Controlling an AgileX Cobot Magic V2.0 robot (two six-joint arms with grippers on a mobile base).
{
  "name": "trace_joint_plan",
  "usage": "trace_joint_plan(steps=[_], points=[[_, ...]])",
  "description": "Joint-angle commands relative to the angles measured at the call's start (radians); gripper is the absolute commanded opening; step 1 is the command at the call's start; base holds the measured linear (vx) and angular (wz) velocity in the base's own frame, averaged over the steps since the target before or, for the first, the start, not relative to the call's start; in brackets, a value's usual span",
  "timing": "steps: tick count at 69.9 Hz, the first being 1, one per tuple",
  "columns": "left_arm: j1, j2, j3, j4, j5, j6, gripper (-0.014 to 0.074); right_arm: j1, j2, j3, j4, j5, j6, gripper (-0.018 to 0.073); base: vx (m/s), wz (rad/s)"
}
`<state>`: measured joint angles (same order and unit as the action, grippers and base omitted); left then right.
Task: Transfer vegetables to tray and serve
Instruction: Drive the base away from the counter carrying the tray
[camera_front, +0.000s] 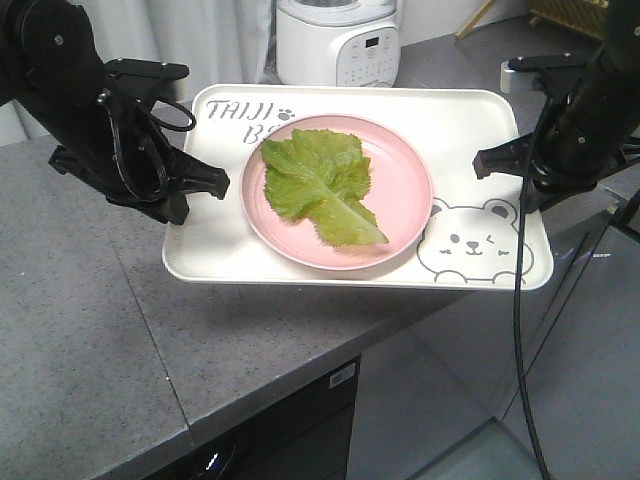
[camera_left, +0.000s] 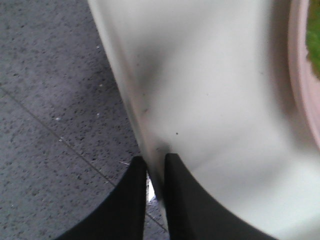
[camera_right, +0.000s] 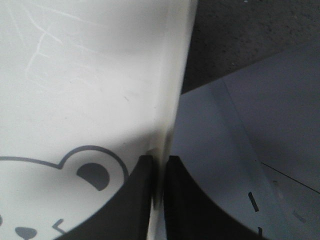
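across the front edge of the worktop (camera_front: 90, 300) the tray (camera_front: 210, 235) juts out, and its corner with the bear drawing (camera_front: 470, 240) has nothing under it, so watch that side first. only two thin pinches on the short rims hold the tray. if you raise or move one arm faster than the other, the tray tilts or twists and a rim can slide out of its pinch; on the right that would likely drop the tray past the worktop's edge. the pink plate (camera_front: 405, 195) sits loose near the tray's middle, and a tilt would probably send it sliding toward the lower rim. the lettuce leaf (camera_front: 318, 180) lies flat and unsecured on the plate, so a jerk could throw it off. pulling the arms apart or pressing them together could bow the plastic or strip a grip. a white appliance (camera_front: 335, 40) stands just behind the tray's back rim, and a backward swing could knock it.

your left gripper (camera_left: 156, 165) is closed to a narrow gap on the tray's left rim, one finger inside the rim and one outside, both touching it. your right gripper (camera_right: 159, 162) is clamped the same way on the right rim, just beside the bear's ear. the tray hangs clear above the worktop.
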<state>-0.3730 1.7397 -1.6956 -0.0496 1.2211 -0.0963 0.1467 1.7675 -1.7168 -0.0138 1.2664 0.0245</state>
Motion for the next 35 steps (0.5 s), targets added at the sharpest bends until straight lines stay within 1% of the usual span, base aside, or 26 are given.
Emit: trace_joint_plan(steps=[1, 35], points=[[-0.016, -0.061, -0.038, -0.079, -0.078, 0.024, -0.0006, 0.01, -0.052, -0.032, 0.06, 0.016, -0.025, -0.0006, -0.01, -0.29], [-0.016, -0.061, -0.038, -0.079, -0.078, 0.024, -0.0006, 0.01, -0.052, -0.032, 0.06, 0.016, -0.025, -0.0006, -0.01, -0.26]])
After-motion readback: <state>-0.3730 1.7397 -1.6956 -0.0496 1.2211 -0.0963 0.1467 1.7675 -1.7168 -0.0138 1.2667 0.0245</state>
